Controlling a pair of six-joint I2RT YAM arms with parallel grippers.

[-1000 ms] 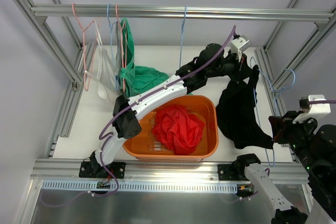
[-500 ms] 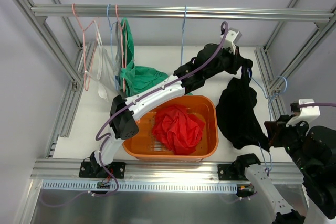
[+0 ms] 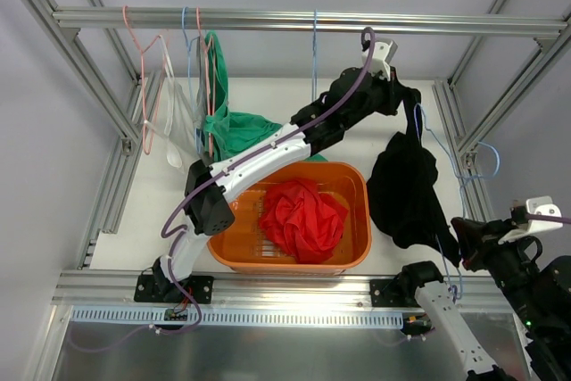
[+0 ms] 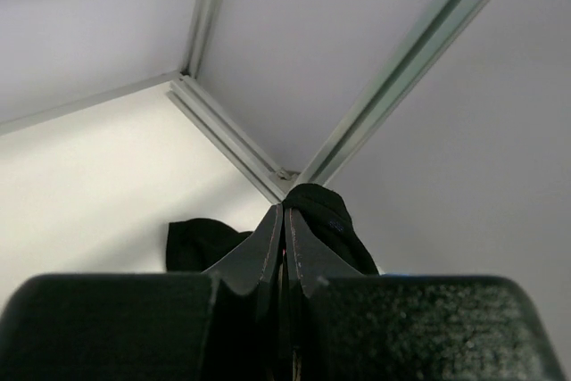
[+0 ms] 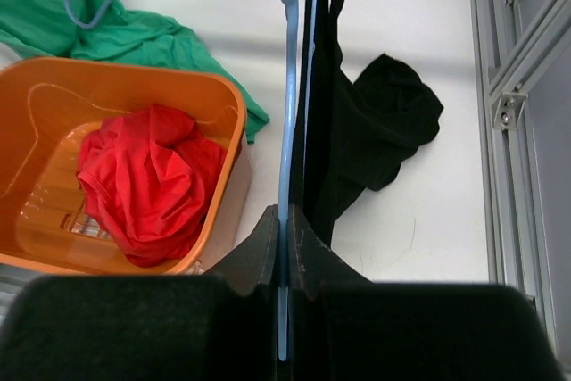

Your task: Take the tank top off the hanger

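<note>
Your left gripper point(image 4: 284, 217) is pinched all the way closed on a bit of the black tank top point(image 3: 406, 189), held up high toward the back right of the table point(image 3: 161, 202). From there the top hangs down, and most of it sags just to the right of the orange basket point(image 3: 360, 186).

Your right gripper point(image 5: 284, 220) is clamped tight too, but on the thin wire of the light blue hanger point(image 5: 287, 86), up high at the near right. In the right wrist view the black straps run right alongside that wire, and I honestly can't tell whether they're looped over it or just beside it.

The basket has a crumpled red garment point(image 3: 303, 217) in it, and a green garment point(image 3: 239, 131) hangs behind it. A few hangers point(image 3: 134, 42) hang off the top rail point(image 3: 428, 22).
</note>
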